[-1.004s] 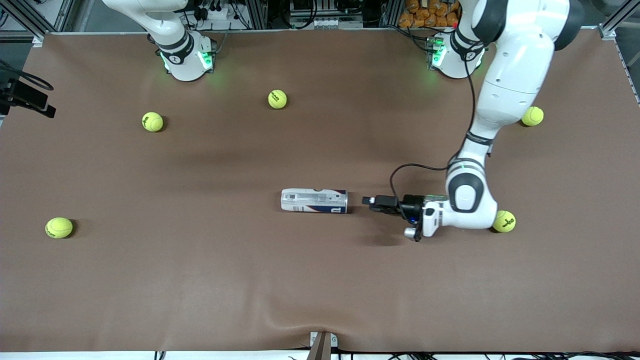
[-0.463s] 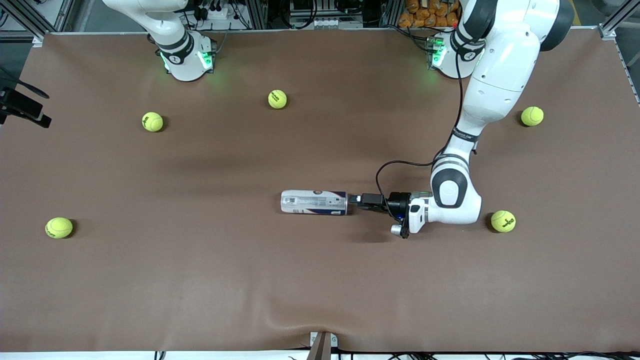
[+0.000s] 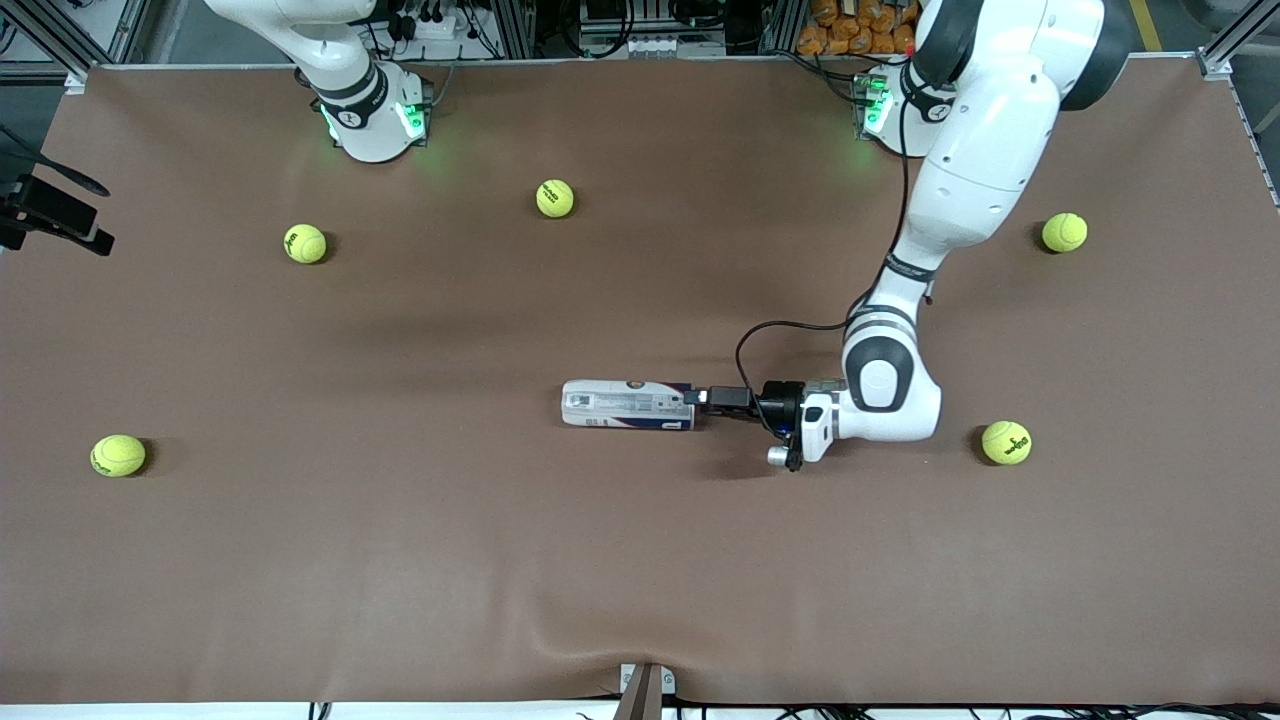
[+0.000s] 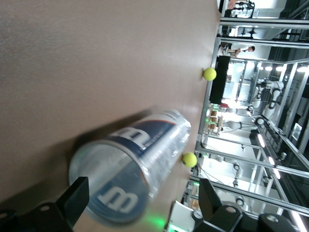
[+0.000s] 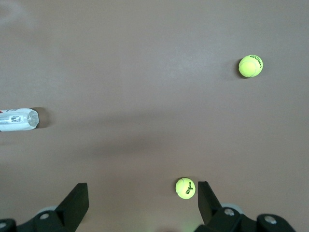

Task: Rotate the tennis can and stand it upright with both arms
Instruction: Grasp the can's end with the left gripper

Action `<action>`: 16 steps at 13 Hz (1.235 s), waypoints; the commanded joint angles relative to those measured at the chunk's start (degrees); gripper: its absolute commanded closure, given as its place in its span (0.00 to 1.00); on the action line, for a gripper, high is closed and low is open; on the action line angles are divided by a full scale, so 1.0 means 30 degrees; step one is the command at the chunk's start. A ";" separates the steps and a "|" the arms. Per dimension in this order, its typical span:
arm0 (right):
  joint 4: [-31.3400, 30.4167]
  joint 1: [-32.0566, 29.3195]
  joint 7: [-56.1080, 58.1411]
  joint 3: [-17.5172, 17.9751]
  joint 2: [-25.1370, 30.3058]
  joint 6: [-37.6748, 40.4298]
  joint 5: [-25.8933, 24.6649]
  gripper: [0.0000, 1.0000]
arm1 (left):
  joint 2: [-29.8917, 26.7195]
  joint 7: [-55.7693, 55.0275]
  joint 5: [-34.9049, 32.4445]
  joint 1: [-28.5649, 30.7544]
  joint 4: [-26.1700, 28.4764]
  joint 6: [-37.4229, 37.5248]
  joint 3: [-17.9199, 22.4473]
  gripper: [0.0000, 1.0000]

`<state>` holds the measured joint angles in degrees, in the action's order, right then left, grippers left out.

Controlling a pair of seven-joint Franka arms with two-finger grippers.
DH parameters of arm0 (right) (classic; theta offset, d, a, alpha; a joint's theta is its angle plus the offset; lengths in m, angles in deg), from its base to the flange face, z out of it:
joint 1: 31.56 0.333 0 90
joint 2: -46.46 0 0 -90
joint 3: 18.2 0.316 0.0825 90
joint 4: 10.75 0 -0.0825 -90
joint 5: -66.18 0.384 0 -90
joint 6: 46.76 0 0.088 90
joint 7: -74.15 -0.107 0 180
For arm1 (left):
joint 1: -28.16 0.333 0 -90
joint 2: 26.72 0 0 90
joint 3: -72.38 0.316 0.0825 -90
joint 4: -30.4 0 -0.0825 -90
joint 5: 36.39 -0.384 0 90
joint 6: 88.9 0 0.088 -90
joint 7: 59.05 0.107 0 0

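Note:
The tennis can (image 3: 628, 405) lies on its side in the middle of the brown table, its navy "W" end toward the left arm's end of the table. My left gripper (image 3: 703, 398) is low and level at that end, open. In the left wrist view the can (image 4: 140, 164) points away from the camera. Its navy end sits between the two spread fingers of the left gripper (image 4: 142, 203) without being clamped. My right gripper (image 5: 142, 193) hangs open high over the table with nothing between its fingers. From there the can (image 5: 19, 120) shows far off.
Several yellow-green tennis balls lie scattered: one (image 3: 1006, 442) just past the left arm's wrist, one (image 3: 1064, 232) near its base, others (image 3: 555, 198), (image 3: 305, 243), (image 3: 118, 455) toward the right arm's end. A ball (image 5: 185, 188) lies under the right gripper.
The left gripper has slid along the table toward the can, closing the gap until its open fingertips reach the navy end. The can has not moved.

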<state>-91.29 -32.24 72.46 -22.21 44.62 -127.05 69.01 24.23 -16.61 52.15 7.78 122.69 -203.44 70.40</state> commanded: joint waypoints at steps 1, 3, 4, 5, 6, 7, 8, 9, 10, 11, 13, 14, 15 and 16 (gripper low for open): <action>-0.0164 -0.0154 -0.0109 0.0077 0.0175 0.0013 0.0344 0.00 | 0.0272 0.0559 0.0953 -0.0501 -0.0413 -0.0757 0.0016 0.24; -0.0164 -0.0183 -0.0109 0.0077 0.0175 0.0043 0.0344 0.00 | 0.0097 0.0501 0.0984 -0.0501 -0.0413 -0.0757 0.0016 0.40; -0.0164 -0.0155 -0.0080 0.0077 0.0175 0.0043 0.0344 0.00 | 0.0009 0.0327 0.0955 -0.0473 -0.0442 -0.0757 0.0016 0.41; -0.0164 -0.0183 -0.0079 0.0077 0.0175 0.0043 0.0344 0.00 | 0.0008 0.0296 0.0955 -0.0501 -0.0588 -0.0757 0.0016 0.45; -0.0164 -0.0155 -0.0079 0.0077 0.0175 0.0043 0.0344 0.00 | 0.0095 0.0296 0.0955 -0.0502 -0.0908 -0.0757 0.0016 0.60; -0.0164 -0.0154 -0.0108 0.0077 0.0175 0.0072 0.0344 0.00 | 0.0125 0.0296 0.0955 -0.0502 -0.0912 -0.0757 0.0016 0.75; -0.0164 -0.0154 -0.0109 0.0077 0.0175 0.0043 0.0344 0.00 | 0.0126 0.0296 0.0955 -0.0502 -0.0912 -0.0757 0.0016 0.85; -0.0164 -0.0154 -0.0080 0.0077 0.0175 0.0043 0.0344 0.00 | 0.0126 0.0296 0.0984 -0.0502 -0.0912 -0.0757 0.0016 0.86; -0.0164 -0.0154 -0.0108 0.0077 0.0175 0.0072 0.0344 0.00 | 0.0097 0.0296 0.0926 -0.0502 -0.0912 -0.0786 0.0016 0.97; -0.0164 -0.0154 -0.0080 0.0077 0.0175 0.0043 0.0344 0.00 | 0.0067 0.0354 0.0810 -0.0502 -0.0912 -0.0787 0.0016 1.00; -0.0164 -0.0154 -0.0079 0.0077 0.0175 0.0072 0.0344 0.00 | -0.0137 -0.0344 0.0662 -0.0501 -0.0912 -0.0757 0.0045 1.00; -0.0164 -0.0154 -0.0079 0.0077 0.0175 0.0072 0.0344 0.00 | -0.0544 -0.1712 0.0517 -0.0618 -0.0970 -0.0786 0.0190 1.00; -0.0164 -0.0154 -0.0079 0.0077 0.0175 0.0072 0.0344 0.00 | -0.1041 -0.3582 -0.0587 -0.0938 -0.1057 -0.0787 0.0220 1.00; -0.0164 -0.0154 -0.0079 0.0077 0.0175 0.0072 0.0344 0.00 | -0.1220 -0.5341 -0.1874 -0.0941 -0.1899 -0.0787 0.0221 1.00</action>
<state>-91.33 -32.24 72.46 -22.22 44.62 -126.97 69.02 23.24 -24.55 51.29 6.13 118.52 -204.88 70.34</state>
